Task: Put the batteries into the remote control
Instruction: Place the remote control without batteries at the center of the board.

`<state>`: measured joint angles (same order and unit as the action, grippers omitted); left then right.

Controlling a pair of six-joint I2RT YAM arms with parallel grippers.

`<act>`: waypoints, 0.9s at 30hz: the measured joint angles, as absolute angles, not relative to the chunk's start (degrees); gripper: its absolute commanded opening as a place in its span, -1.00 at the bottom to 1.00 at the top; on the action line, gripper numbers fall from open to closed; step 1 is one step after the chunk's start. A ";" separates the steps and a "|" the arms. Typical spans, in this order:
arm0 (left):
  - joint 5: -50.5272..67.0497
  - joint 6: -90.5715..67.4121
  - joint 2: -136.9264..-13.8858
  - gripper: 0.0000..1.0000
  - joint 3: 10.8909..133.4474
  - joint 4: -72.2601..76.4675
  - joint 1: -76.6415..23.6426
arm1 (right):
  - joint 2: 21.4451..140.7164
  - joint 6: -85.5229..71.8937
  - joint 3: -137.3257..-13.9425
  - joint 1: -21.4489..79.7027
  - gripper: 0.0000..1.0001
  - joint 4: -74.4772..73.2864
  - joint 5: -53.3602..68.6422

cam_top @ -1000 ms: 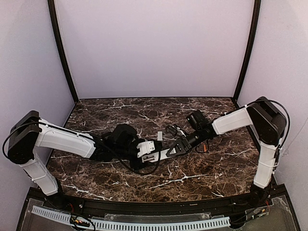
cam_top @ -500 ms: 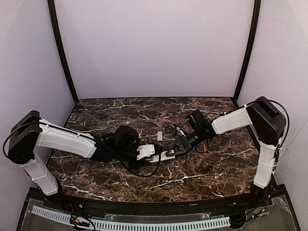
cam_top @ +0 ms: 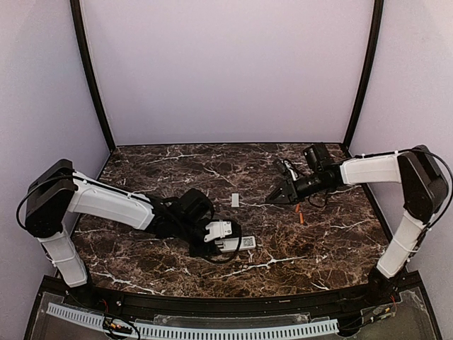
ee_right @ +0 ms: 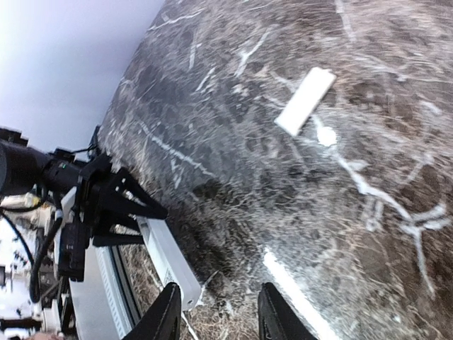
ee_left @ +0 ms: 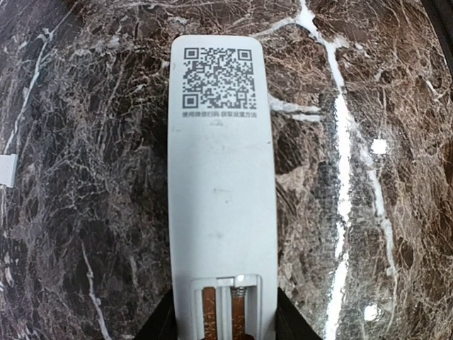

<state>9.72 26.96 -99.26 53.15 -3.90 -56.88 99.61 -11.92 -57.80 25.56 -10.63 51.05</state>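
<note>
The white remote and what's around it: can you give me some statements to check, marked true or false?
1. The left gripper is holding the remote by one end. True.
2. The right gripper is clamped on a battery. False: its fingers stand open with nothing between them, and an orange battery lies on the table nearby.
3. The remote has a QR code printed at its far end. True.
4. The small white piece is fitted on the remote. False: it lies flat on the table, apart from the remote.
</note>
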 measured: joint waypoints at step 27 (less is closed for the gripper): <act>10.87 23.79 -105.01 0.51 59.88 -12.12 -56.88 | 98.74 -9.15 -56.66 22.11 -0.60 -22.57 16.10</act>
<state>10.87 23.79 -105.01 59.88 -12.12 -56.88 98.74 -9.15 -56.66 22.11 -22.57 16.10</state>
